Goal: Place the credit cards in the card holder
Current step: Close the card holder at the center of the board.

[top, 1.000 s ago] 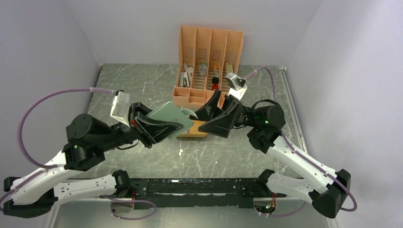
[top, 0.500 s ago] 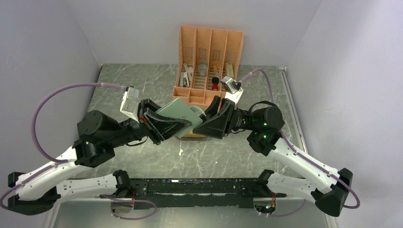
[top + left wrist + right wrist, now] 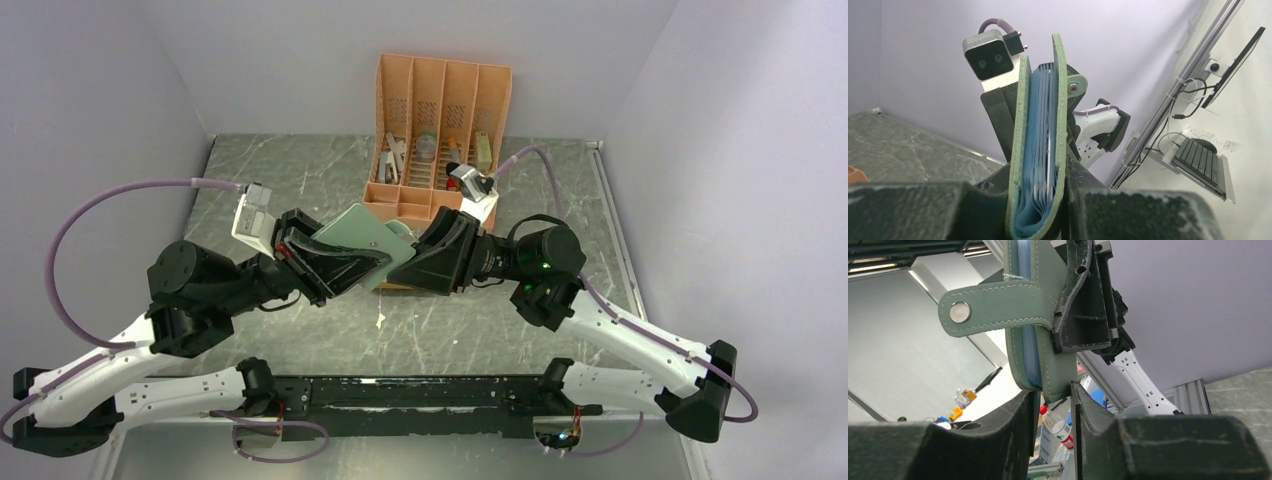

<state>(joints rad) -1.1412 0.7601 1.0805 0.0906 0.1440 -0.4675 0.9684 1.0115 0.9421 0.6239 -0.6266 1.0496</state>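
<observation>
The card holder [image 3: 358, 232] is not on the counter [image 3: 300, 180]. It is held up in the air between the two arms, in front of the orange slotted organizer [image 3: 442, 100]. The left tool [image 3: 1038, 215] is closed on it near the fold. In the left wrist view the two green covers stand a little apart, with the pale blue clear pockets [image 3: 1040, 130] between them. The right tool [image 3: 1054, 410] meets the holder from the other side. Its jaws are narrow and a lower corner of one cover sits between them, below the strap [image 3: 998, 305] with the metal stud [image 3: 959, 312]. I cannot tell from the pictures whether the jaws already press on the cover or only stand close around it. No credit cards are seen in any view; they may be hidden under the arms. To my judgement, the step in hand is the opening of the holder, so the task is at an early stage and no card is inserted yet. The next move asks the right tool to take only the one cover, without catching the pockets. Then this cover must be drawn away slowly while the left tool holds firm, so that a pocket opens. If both covers are pinched together, the holder will not open.
</observation>
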